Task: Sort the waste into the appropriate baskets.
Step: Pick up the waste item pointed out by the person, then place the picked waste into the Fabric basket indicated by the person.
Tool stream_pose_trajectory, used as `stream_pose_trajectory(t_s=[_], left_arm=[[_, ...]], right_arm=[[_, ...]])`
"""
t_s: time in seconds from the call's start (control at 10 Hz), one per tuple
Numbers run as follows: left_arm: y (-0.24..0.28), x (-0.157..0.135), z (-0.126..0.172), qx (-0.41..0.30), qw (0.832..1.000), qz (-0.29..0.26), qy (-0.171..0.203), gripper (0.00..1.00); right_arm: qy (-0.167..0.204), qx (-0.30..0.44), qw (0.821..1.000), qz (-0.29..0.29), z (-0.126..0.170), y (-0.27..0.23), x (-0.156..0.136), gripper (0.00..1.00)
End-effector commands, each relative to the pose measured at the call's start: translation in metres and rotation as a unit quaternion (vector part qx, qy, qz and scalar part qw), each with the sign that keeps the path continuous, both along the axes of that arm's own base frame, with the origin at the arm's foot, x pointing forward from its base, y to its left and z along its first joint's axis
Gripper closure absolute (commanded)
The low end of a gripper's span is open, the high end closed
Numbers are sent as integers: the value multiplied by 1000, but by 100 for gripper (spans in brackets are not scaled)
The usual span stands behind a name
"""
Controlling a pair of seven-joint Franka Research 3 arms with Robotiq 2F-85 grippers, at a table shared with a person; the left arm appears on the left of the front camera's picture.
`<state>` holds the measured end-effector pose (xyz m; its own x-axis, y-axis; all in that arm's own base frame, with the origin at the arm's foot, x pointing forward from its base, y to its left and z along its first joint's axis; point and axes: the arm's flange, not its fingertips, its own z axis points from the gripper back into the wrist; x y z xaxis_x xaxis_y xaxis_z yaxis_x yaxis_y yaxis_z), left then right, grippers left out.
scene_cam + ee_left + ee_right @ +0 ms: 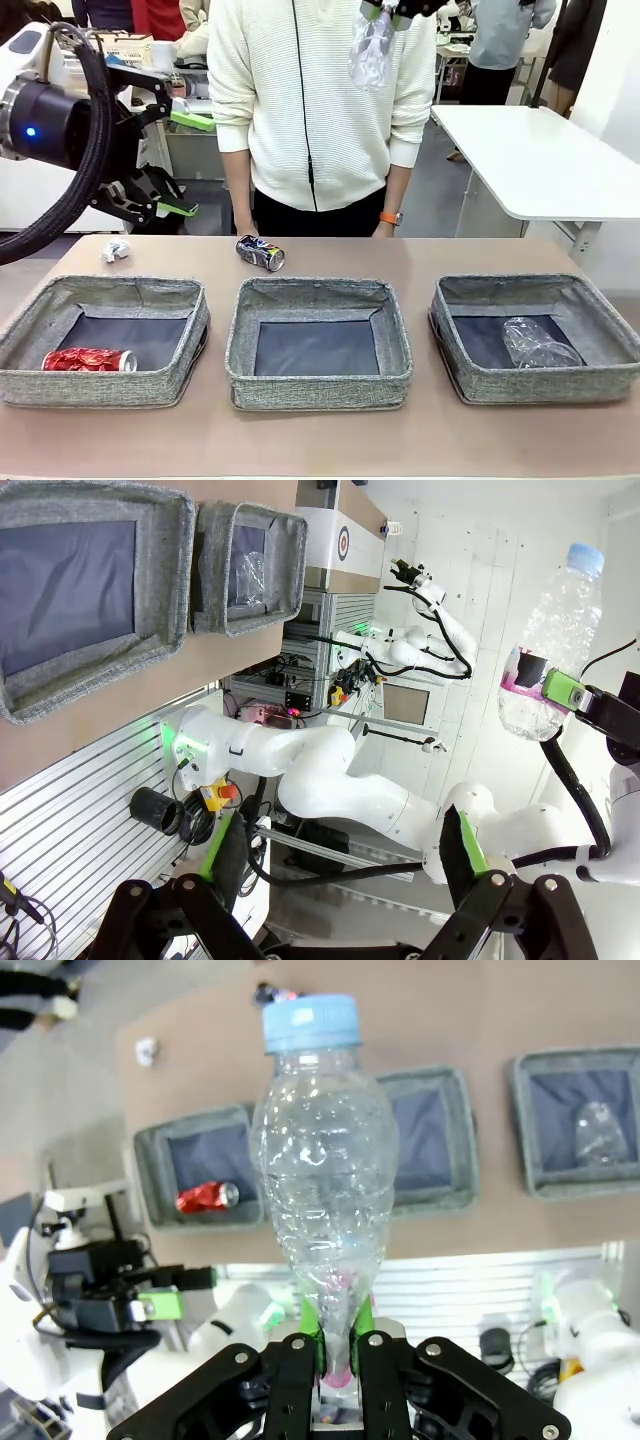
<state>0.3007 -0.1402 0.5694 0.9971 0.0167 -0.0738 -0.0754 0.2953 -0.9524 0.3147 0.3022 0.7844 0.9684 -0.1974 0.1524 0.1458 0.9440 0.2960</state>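
Table (420,440) below, bottle (320,1160) in right end effector (337,1332)

Open air surrounds the spread left fingers (178,209). Beneath them the counter (320,440) carries a paper wad (116,250). Nearer than those fingers, a red can (88,360) lies along the left basket's (100,392) near wall. The middle basket (320,392) has a bare bottom, with a blue can (261,253) just behind it. Well below the right fingers (295,1365), closed on a small bottle (320,1160), a clear cup (535,345) fills part of the right basket (540,385). A person (320,100) blocks the far edge.
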Motion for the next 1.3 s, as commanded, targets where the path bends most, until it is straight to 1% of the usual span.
stream_pose_trajectory(t_s=[0.0, 1.2], left_arm=[[1, 0, 2, 4, 1000, -4, 2, 0], [1, 0, 2, 4, 1000, -4, 2, 0]], right_arm=[[0, -2, 1000, -1, -2, 0, -2, 87], [0, -2, 1000, -1, -2, 0, -2, 87]])
